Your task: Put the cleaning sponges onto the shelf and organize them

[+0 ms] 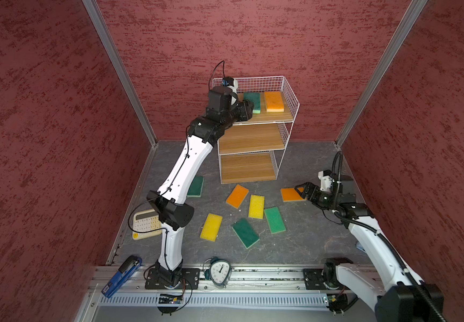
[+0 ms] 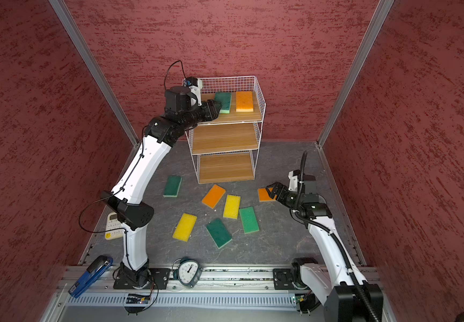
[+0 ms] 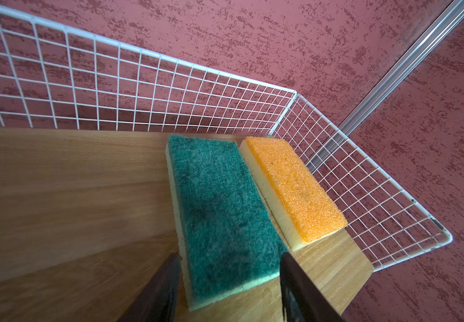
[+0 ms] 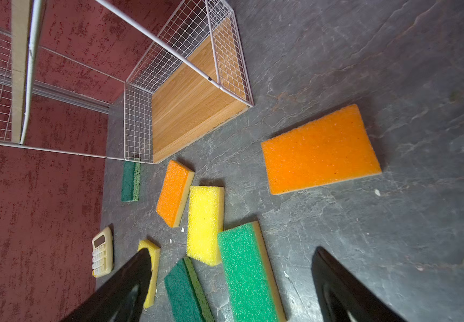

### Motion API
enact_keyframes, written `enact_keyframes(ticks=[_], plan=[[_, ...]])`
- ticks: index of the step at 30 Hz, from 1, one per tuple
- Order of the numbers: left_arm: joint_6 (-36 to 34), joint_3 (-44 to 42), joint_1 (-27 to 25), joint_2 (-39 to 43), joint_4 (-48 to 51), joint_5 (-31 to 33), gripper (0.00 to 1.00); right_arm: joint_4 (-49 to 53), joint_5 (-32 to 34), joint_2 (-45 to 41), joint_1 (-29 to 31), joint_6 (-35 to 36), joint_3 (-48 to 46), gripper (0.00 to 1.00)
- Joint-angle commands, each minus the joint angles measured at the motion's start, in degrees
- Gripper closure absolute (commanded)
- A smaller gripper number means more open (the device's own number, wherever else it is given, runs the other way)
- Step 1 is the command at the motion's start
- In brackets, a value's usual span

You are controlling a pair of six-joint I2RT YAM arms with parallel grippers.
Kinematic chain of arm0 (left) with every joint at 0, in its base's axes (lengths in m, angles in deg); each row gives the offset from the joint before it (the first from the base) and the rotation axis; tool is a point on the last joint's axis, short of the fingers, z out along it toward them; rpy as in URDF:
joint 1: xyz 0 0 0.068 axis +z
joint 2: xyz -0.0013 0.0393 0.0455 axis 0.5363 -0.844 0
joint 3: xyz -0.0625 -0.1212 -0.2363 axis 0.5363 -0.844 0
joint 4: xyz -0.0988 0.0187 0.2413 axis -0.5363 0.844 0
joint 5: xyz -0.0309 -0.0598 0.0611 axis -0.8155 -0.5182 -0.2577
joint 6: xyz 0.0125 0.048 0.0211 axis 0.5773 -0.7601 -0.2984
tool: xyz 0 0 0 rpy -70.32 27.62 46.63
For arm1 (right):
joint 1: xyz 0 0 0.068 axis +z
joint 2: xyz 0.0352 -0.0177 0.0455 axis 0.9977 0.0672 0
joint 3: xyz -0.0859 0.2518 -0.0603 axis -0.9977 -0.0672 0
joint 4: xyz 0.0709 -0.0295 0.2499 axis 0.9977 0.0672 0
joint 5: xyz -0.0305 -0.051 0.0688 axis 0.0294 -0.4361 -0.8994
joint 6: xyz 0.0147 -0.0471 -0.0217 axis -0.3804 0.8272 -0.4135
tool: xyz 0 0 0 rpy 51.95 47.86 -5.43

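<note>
The shelf (image 1: 253, 139) stands at the back, with a dark green sponge (image 3: 219, 206) and an orange sponge (image 3: 295, 189) lying side by side on its top board. My left gripper (image 3: 230, 255) is open at the green sponge's near end, one finger on each side, and a gap shows at one finger. Several sponges lie on the floor: orange (image 1: 237, 196), yellow (image 1: 256, 206), green (image 1: 274, 220), dark green (image 1: 245, 232), yellow (image 1: 211, 226), dark green (image 1: 196, 186). My right gripper (image 1: 301, 191) hangs open and holds nothing, over the edge of another orange sponge (image 4: 320, 150).
A cream calculator (image 1: 144, 224) lies at the left, partly behind the left arm. An alarm clock (image 1: 219, 271) and a blue stapler (image 1: 122, 276) sit on the front rail. The shelf's middle and bottom boards are bare. Red walls close in three sides.
</note>
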Motion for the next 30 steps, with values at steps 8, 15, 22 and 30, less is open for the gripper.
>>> enact_keyframes(ticks=[8, 15, 22, 30], plan=[[1.4, -1.2, -1.2, -2.0, 7.7, -0.3, 0.43, -1.2, -0.3, -1.3, -0.1, 0.7, -0.6, 0.09], [1.8, -1.6, -1.5, -1.9, 7.6, -0.7, 0.43, -0.8, -0.2, -1.8, -0.1, 0.9, -0.3, 0.09], [2.3, -4.8, -1.8, 0.1, 5.8, -1.1, 0.43, 0.0, 0.3, -2.4, -0.1, 1.1, 0.0, 0.09], [2.5, -7.2, -1.9, 1.5, 4.9, -1.3, 0.43, 0.1, 0.1, -2.8, -0.1, 0.9, 0.1, 0.09]])
